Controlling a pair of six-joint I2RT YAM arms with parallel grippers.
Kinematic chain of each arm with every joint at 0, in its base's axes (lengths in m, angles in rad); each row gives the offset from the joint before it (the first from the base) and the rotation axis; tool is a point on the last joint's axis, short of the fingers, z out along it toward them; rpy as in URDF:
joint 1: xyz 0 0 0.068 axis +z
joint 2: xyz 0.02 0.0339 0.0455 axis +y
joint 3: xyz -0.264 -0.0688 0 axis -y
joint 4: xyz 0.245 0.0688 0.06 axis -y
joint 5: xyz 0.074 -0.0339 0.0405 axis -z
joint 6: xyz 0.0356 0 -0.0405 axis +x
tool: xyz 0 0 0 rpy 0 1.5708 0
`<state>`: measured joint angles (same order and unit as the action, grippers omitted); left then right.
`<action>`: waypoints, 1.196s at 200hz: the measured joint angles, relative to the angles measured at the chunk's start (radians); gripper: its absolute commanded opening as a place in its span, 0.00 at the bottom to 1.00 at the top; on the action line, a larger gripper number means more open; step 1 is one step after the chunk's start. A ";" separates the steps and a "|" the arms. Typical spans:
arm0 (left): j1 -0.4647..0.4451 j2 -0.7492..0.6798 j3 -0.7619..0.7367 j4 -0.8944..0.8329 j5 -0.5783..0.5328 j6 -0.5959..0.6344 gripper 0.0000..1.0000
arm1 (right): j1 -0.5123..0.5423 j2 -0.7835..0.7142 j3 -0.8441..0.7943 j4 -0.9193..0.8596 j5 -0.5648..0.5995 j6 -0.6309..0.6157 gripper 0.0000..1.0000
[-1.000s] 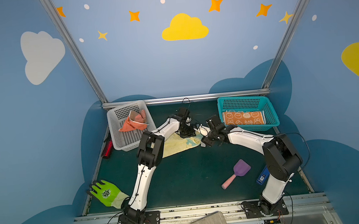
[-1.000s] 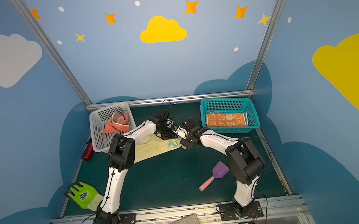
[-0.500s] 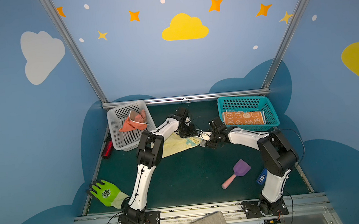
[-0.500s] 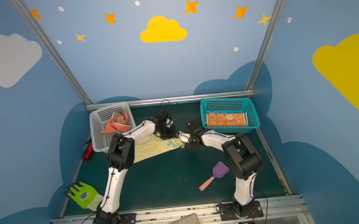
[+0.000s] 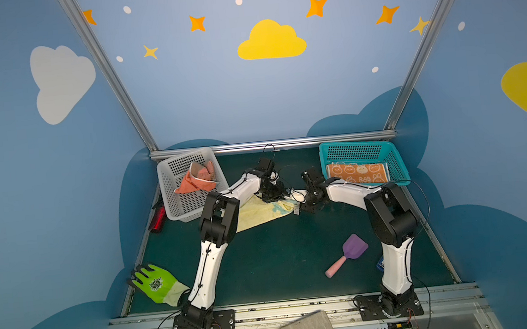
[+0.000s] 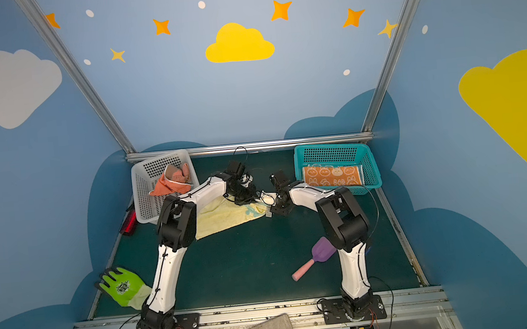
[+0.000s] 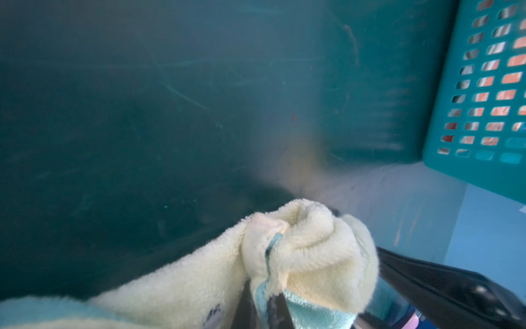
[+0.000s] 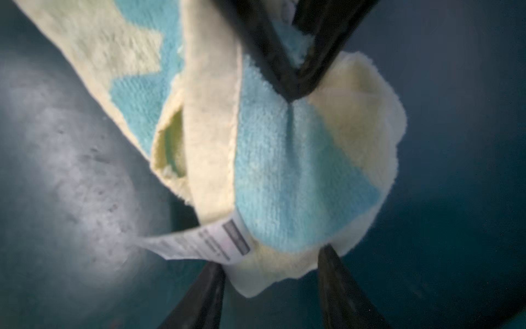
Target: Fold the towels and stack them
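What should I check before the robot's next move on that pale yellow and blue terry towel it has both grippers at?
1. Left gripper shut on a corner of the pale yellow and blue terry towel: ok.
2. Towel corner inside the right gripper: ok, it sits between the jaws.
3. Right jaws closed on the cloth: not ok, they stand apart.
4. White care label clear of the right jaws: cannot tell, it lies close by one finger.
5. Rest of the towel flat on the dark green mat: cannot tell, the left arm hides part.
6. Purple plastic scoop apart from the towel: ok.
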<state>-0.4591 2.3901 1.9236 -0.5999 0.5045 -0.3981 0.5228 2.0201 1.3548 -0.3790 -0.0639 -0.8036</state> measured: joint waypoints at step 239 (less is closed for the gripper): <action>-0.013 -0.350 -0.409 0.249 -0.117 0.161 0.85 | -0.084 -0.189 0.079 -0.304 -0.075 0.501 0.00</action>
<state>-0.4721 2.0399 1.5146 -0.3504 0.3874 -0.2371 0.4389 1.8309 1.4342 -0.6827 -0.1390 -0.3023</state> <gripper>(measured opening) 0.846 0.052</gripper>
